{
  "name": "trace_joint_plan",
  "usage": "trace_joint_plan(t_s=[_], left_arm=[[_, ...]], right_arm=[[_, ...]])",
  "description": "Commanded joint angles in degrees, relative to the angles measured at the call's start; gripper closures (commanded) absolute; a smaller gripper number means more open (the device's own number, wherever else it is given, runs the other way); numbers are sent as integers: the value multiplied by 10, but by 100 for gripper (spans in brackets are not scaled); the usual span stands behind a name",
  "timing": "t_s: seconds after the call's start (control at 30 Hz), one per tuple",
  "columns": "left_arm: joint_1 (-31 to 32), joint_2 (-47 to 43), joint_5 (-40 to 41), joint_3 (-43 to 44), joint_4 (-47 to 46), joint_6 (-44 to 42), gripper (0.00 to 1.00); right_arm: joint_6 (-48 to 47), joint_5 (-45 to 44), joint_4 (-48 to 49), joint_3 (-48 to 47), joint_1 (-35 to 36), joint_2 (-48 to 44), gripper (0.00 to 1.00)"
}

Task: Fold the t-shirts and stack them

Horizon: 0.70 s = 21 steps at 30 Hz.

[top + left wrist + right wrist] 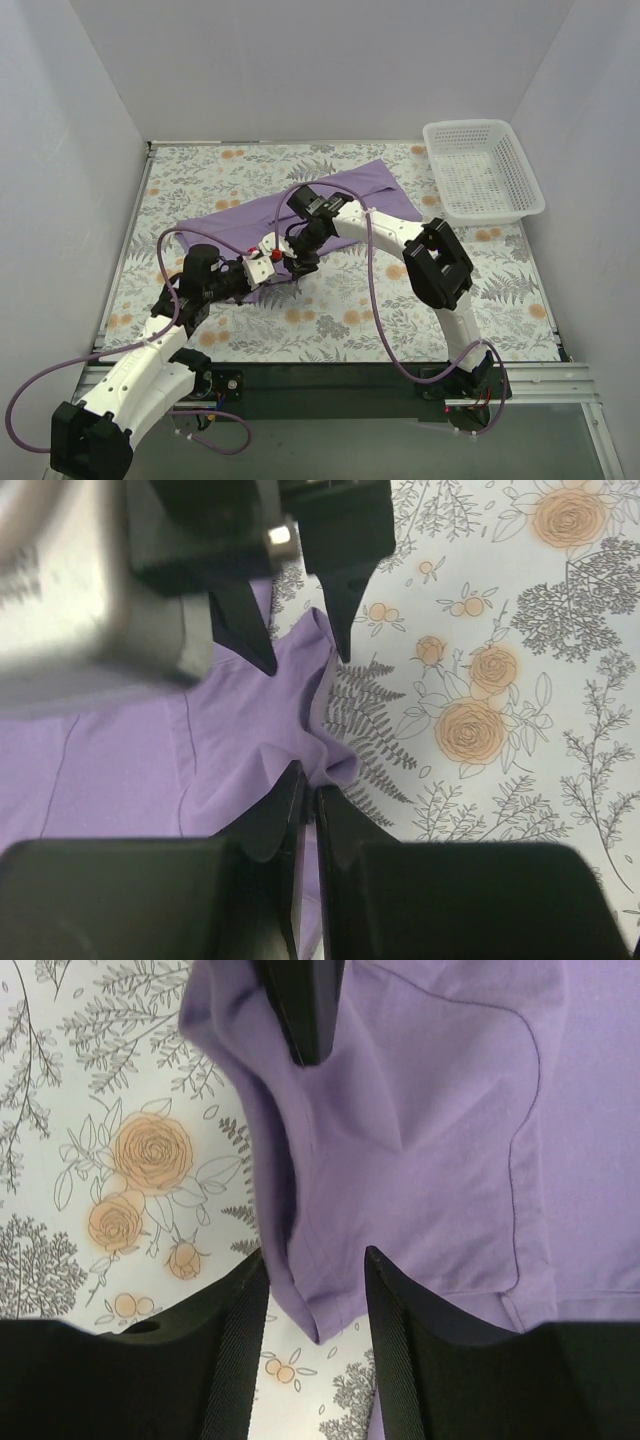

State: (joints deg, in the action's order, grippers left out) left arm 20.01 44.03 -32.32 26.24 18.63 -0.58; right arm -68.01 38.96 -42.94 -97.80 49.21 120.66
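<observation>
The lavender t-shirt (pixel 340 195) lies spread slantwise across the floral table mat. My left gripper (pixel 272 268) is at its near edge, and in the left wrist view the gripper (pixel 308 780) is shut on a bunched fold of the shirt's (pixel 130 760) hem. My right gripper (pixel 303 262) is right beside it. In the right wrist view the gripper (pixel 315 1260) is open, with its jaws either side of a hem corner of the shirt (pixel 440 1110). Each gripper shows in the other's wrist view: the right gripper (pixel 306 660) and the left fingers (pixel 305 1020).
A white plastic lattice basket (pixel 470 125) stands at the back right corner, holding nothing. White walls close in the left, back and right sides. The floral mat (pixel 350 310) shows bare in front of the shirt.
</observation>
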Motion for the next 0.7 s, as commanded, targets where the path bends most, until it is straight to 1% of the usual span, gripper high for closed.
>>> trace_joint_plan(t_s=[0.0, 0.03, 0.1, 0.2, 0.27, 0.33, 0.37, 0.4, 0.43, 0.47, 0.57, 0.67], left_arm=[[2, 5, 23, 30, -20, 1, 100], [2, 10, 30, 32, -22, 1, 100], [1, 14, 36, 39, -25, 1, 100], [2, 23, 45, 43, -33, 1, 100], [2, 26, 56, 43, -44, 1, 100], [2, 28, 65, 43, -54, -1, 100], [2, 30, 73, 44, -61, -3, 100], [1, 35, 78, 48, -67, -5, 100], [1, 40, 82, 50, -72, -9, 100], [1, 42, 88, 52, -83, -11, 100], [1, 57, 117, 58, -116, -21, 100], [-1, 80, 152, 64, -150, -38, 100]], right_arm=[[38, 11, 14, -28, 4, 10, 52], [39, 11, 13, -31, 4, 11, 55], [40, 5, 14, -32, 4, 8, 55], [72, -20, 28, -48, -3, 11, 58], [101, -19, 32, -73, -12, 16, 64], [110, -13, 32, -85, -23, 21, 72], [116, -3, 31, -94, -25, 23, 82], [118, 2, 32, -96, -28, 26, 88], [119, 8, 31, -98, -29, 26, 97], [123, 17, 31, -100, -29, 26, 99], [141, 30, 32, -117, -29, 34, 99], [157, 25, 33, -141, -29, 53, 99]])
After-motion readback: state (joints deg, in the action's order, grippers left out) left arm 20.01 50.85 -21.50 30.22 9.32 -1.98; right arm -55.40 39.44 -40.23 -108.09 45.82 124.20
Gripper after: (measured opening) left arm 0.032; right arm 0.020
